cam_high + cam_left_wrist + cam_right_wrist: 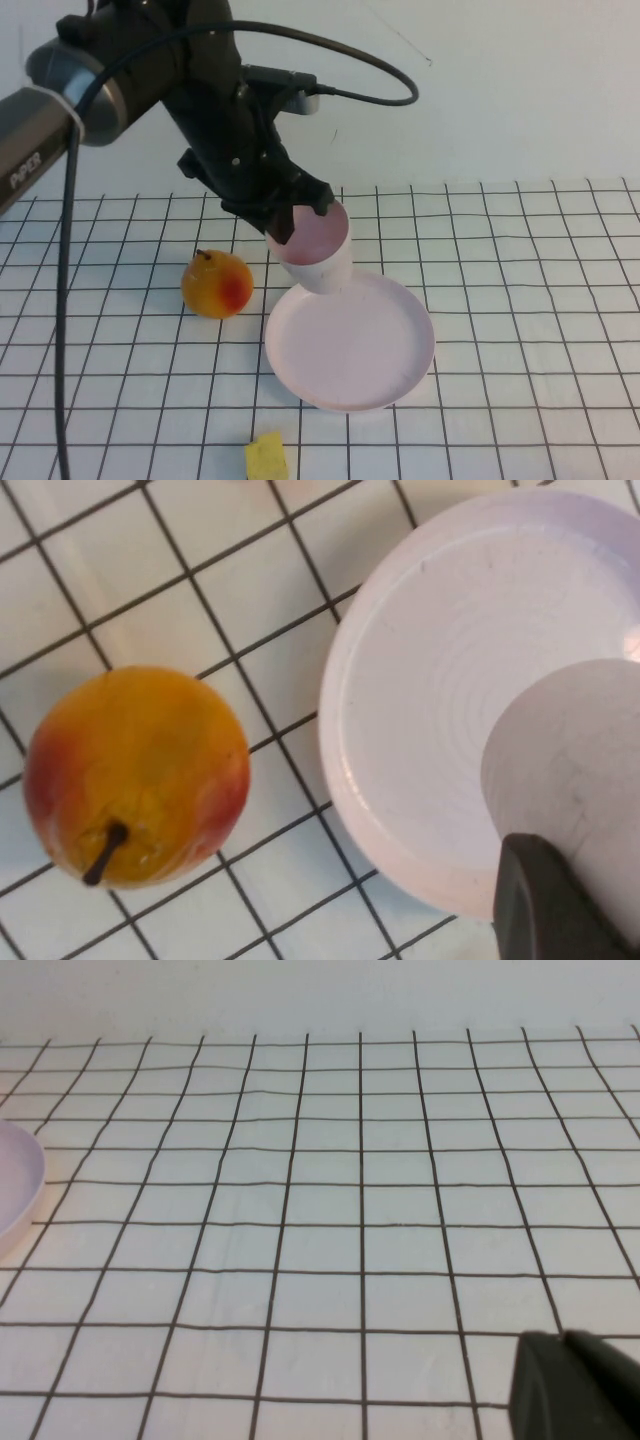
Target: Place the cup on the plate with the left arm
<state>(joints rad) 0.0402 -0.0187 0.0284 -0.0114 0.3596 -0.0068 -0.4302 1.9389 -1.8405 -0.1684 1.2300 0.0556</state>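
Note:
My left gripper (290, 215) is shut on the pale pink cup (315, 250), gripping its rim and holding it tilted just above the far left rim of the pale pink plate (350, 345). In the left wrist view the cup (580, 770) hangs over the plate (440, 680), with one black finger (550, 900) pressed against its wall. My right gripper (575, 1385) is out of the high view. It shows only in the right wrist view, shut and empty above the gridded cloth, with the plate's edge (15, 1190) far to one side.
An orange-yellow pear (217, 284) lies on the cloth just left of the plate, also in the left wrist view (135, 775). A small yellow block (266, 457) sits near the front edge. The left arm's black cable (70, 300) trails down at the left.

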